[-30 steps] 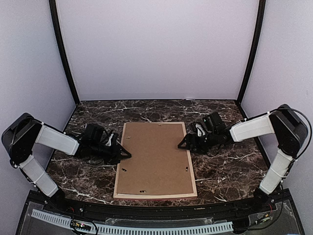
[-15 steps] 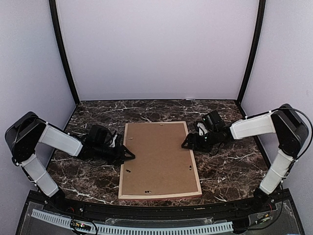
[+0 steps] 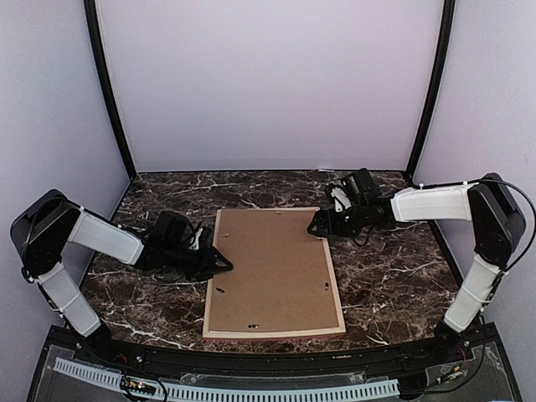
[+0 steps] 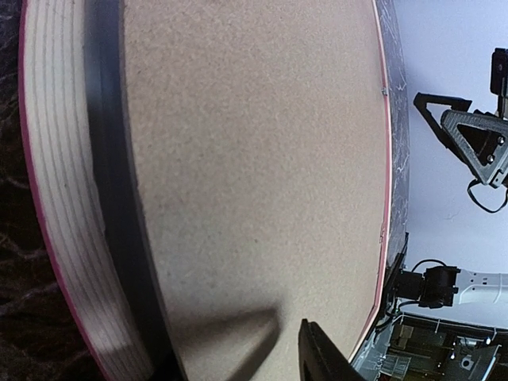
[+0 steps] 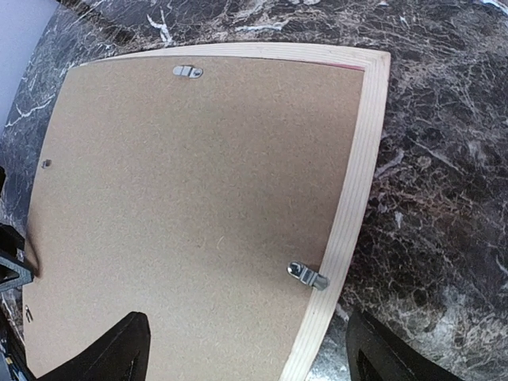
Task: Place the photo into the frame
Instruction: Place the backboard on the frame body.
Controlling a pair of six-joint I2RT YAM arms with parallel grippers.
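The frame (image 3: 333, 276) lies face down on the marble table, pale wood back up, with the plain brown backing board (image 3: 272, 268) set in it. The photo is not in view. My left gripper (image 3: 222, 261) is open at the frame's left rail, low over the board's edge; in the left wrist view one finger (image 4: 321, 357) hangs over the board (image 4: 254, 159) beside the pale rail (image 4: 59, 198). My right gripper (image 3: 315, 224) is open and empty above the far right corner. In the right wrist view its fingers (image 5: 131, 349) straddle the board (image 5: 198, 182), the right rail (image 5: 361, 159) and a metal turn clip (image 5: 307, 275).
The dark marble table (image 3: 385, 276) is walled by pale panels with black corner posts (image 3: 107, 92). A second metal clip (image 5: 187, 71) sits at the frame's far short side. A black rail with a white strip (image 3: 251, 389) runs along the near edge.
The frame has slid a little to the right, with my left gripper following at its left rail. My right gripper has drawn back toward the far right corner.
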